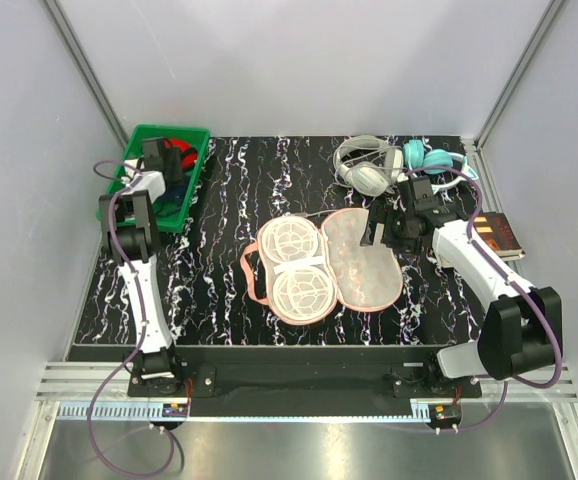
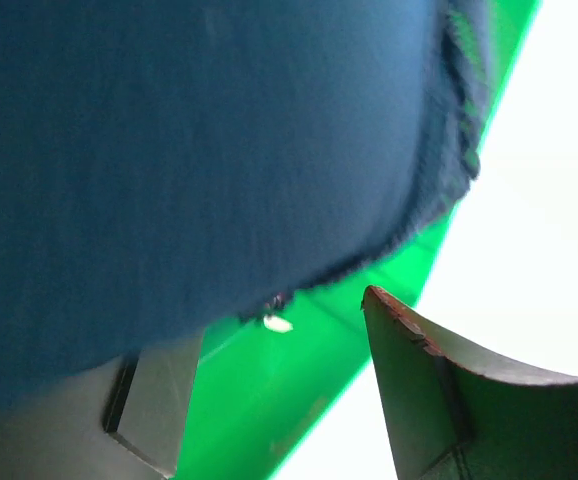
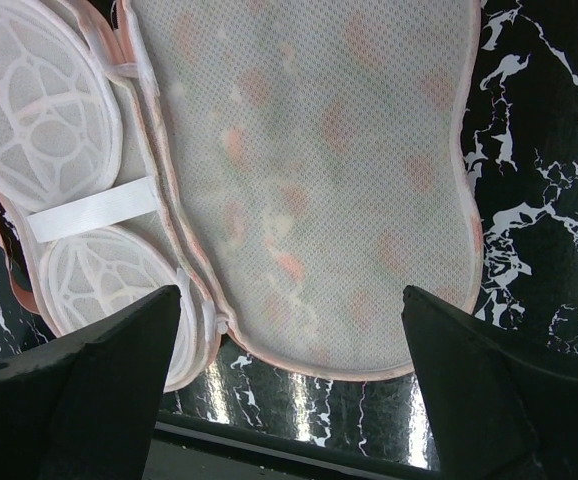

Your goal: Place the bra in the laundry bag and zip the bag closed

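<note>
**Bra (image 1: 179,152), smooth, dark blue fabric: in the bin, not yet bagged**

Lies bunched in the nearer part of the green plastic bin (image 1: 184,130), at the far left of the black marbled table (image 1: 219,200). Well apart from the peach-pink printed clamshell laundry bag (image 1: 359,262). Shares the bin with a crumpled bright red garment, farther from the robot; the bra fills most of the left wrist view. Touching it or only beside it: cannot tell from above.

Down inside the bin with the left gripper (image 2: 269,335): fingers apart, nothing seen clamped between them. Blue cloth just ahead of the tips, no red. Probably about to squeeze the dark blue bra right at its fingers.

Spread flat mid-table, the bag, both halves facing up: white lattice domes (image 3: 29,110) on the left half, white mesh lining (image 3: 309,150) on the right. Probably laid open this way to take the bra straight in without prying.

Hovering over the mesh half with the right gripper (image 3: 291,295): fingers released and wide, holding nothing. Likely stationed there to steady the fabric, fold the half over, then work the zip.

Off at the far right, away from the work: white headphones (image 1: 362,165), teal headphones (image 1: 431,157), a dark book (image 1: 499,232).
</note>
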### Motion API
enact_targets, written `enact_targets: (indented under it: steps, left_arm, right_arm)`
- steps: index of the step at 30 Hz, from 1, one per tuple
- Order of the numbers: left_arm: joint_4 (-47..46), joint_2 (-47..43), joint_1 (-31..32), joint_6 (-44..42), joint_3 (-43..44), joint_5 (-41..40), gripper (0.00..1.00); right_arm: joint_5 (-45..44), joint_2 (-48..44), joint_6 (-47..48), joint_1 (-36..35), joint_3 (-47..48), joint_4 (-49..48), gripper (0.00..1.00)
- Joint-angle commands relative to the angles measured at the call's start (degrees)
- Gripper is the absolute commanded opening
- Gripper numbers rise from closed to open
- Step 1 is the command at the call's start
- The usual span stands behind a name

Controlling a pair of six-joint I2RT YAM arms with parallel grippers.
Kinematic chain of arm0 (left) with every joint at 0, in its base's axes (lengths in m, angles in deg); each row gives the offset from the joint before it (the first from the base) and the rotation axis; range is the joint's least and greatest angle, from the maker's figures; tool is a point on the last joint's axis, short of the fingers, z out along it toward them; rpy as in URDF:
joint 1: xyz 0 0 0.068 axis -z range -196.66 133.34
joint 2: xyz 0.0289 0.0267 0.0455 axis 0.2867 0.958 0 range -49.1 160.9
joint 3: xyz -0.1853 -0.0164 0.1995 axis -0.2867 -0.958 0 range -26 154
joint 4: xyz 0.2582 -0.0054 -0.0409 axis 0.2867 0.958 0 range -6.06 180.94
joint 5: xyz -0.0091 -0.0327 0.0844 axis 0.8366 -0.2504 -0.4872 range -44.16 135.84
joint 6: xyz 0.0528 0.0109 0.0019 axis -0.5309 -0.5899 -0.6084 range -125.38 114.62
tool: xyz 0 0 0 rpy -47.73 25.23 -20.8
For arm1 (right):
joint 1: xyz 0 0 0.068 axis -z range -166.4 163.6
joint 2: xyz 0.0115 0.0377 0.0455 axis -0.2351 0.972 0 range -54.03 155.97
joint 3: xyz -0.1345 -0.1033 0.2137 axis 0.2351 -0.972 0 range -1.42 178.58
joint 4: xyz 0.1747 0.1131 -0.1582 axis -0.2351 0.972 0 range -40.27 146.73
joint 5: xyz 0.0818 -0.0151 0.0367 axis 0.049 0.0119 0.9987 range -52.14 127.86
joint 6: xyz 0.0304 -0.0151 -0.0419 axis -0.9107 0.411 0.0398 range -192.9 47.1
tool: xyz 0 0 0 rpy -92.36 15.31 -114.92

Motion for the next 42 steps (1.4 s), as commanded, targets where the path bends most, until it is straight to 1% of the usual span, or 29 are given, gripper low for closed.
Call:
enact_targets:
  steps: [1, 3, 4, 6, 7, 8, 9, 10, 11, 12, 13, 15, 16, 18, 19, 21, 27, 29, 31, 32, 33, 34, 35, 36, 37, 38, 39, 41, 42]
  left_arm:
    - [-1.02, 5.73, 0.25, 4.69, 5.10, -3.29, 0.66]
    - [-1.80, 6.36, 0.25, 4.44, 6.24, -4.77, 0.54]
    - [-2.51, 6.36, 0.25, 2.78, 6.33, -5.48, 0.38]
    - [-3.22, 5.83, 0.08, -0.47, 8.25, -7.32, 0.24]
    - [-2.61, 5.22, 0.08, -5.10, 9.66, -8.11, 0.14]
    - [-1.65, 4.87, 0.08, -7.67, 12.46, -9.16, 0.06]
    - [0.02, 4.25, 0.08, -9.78, 13.10, -10.65, 0.00]
    - [-0.14, 1.99, 0.08, -11.72, 12.84, -10.93, 0.00]
    - [-1.01, 0.14, -0.01, -12.26, 9.53, -10.67, 0.00]
    - [-4.15, -2.06, 0.07, -13.13, 7.24, -10.23, 0.00]
    - [-5.84, -6.78, 0.16, -15.75, 5.30, -10.32, 0.00]
    - [-6.38, -11.55, 0.86, -19.10, 1.35, -11.71, 0.00]
    - [-6.73, -16.44, 1.30, -22.69, -0.15, -12.33, 0.00]
    - [-6.82, -21.30, 2.09, -24.65, -4.81, -13.48, 0.00]
    - [-7.52, -25.85, 2.18, -25.44, -6.74, -13.31, 0.00]
    - [-8.31, -29.57, 2.27, -26.67, -10.62, -12.69, 0.00]
    - [-6.64, -42.67, 2.79, -31.33, -17.04, -6.46, 0.00]
    - [-6.21, -47.15, 3.76, -35.28, -17.74, -2.52, 0.00]
    - [-4.63, -51.29, 6.22, -39.83, -17.75, 0.48, 0.00]
    - [-1.58, -52.60, 7.01, -40.64, -17.75, 4.15, 0.00]
    - [-0.68, -54.01, 8.32, -40.74, -18.44, 6.62, 0.00]
    - [-0.32, -56.89, 10.43, -40.57, -19.50, 8.99, 0.00]
    - [0.55, -58.40, 11.84, -40.30, -22.20, 12.15, 0.00]
    - [1.00, -61.46, 15.77, -40.21, -23.97, 12.53, 0.00]
    - [1.18, -62.80, 17.72, -40.73, -27.47, 13.06, 0.00]
    - [2.13, -63.86, 19.66, -41.00, -28.90, 14.37, 0.00]
    - [2.32, -65.35, 24.03, -41.35, -30.56, 14.90, 0.00]
    - [4.41, -65.80, 28.09, -42.50, -34.25, 16.57, 0.00]
    - [5.30, -66.06, 32.11, -42.41, -35.49, 16.58, 0.00]
  right_arm:
    - [0.56, -0.05, 0.18, -0.57, 2.99, -2.18, 1.00]
    - [0.55, 0.21, 0.18, -0.66, 3.34, -2.27, 1.00]
    - [0.55, 0.21, 0.18, -0.83, 3.52, -2.45, 1.00]
    - [0.64, 0.48, 0.18, -0.75, 3.69, -2.45, 1.00]
    - [0.64, 0.57, 0.18, -0.83, 3.78, -2.62, 1.00]
    - [0.73, 0.83, 0.01, -0.84, 3.87, -2.54, 1.00]
    - [0.82, 1.00, -0.08, -0.92, 4.04, -2.54, 1.00]
    - [0.73, 1.01, -0.08, -1.27, 4.39, -2.54, 1.00]
    - [0.73, 1.27, -0.17, -1.36, 4.48, -2.80, 1.00]
    - [0.73, 1.27, -0.17, -1.62, 4.57, -2.80, 1.00]
    - [0.64, 1.53, -0.17, -1.80, 4.83, -2.80, 1.00]
    - [0.99, 1.88, -0.34, -1.72, 5.19, -2.80, 1.00]
    - [1.17, 1.97, -0.43, -1.80, 5.45, -2.71, 1.00]
    - [1.26, 1.45, -0.69, -2.24, 5.71, -2.71, 1.00]
    - [1.17, 1.27, -0.69, -2.33, 5.98, -2.62, 1.00]
    - [1.08, 1.01, -0.69, -2.68, 6.33, -2.28, 1.00]
    - [-0.32, -1.98, -0.61, -2.94, 7.12, -0.34, 1.00]
    - [-0.24, -2.94, 0.35, -3.03, 7.73, 0.10, 1.00]
    - [1.07, -3.74, 0.97, -3.03, 8.26, 0.54, 1.00]
    - [2.65, -4.35, 2.37, -3.12, 8.35, 0.54, 1.00]
    - [4.84, -4.62, 3.34, -3.21, 8.53, 0.63, 1.00]
    - [9.12, -4.88, 4.13, -3.99, 8.79, 0.54, 1.00]
    - [10.91, -5.67, 5.71, -4.61, 8.79, 0.37, 1.00]
    - [12.75, -6.11, 6.24, -5.31, 8.62, 0.19, 1.00]
    - [13.29, -7.24, 6.51, -6.80, 8.35, 0.02, 1.00]
    - [13.82, -7.78, 6.34, -7.25, 8.09, 0.01, 1.00]
    - [15.22, -8.31, 5.99, -7.60, 7.48, -0.07, 1.00]
    - [16.19, -10.24, 3.71, -8.04, 6.34, -0.34, 1.00]
    - [17.68, -10.85, 3.18, -8.30, 5.03, -0.77, 1.00]
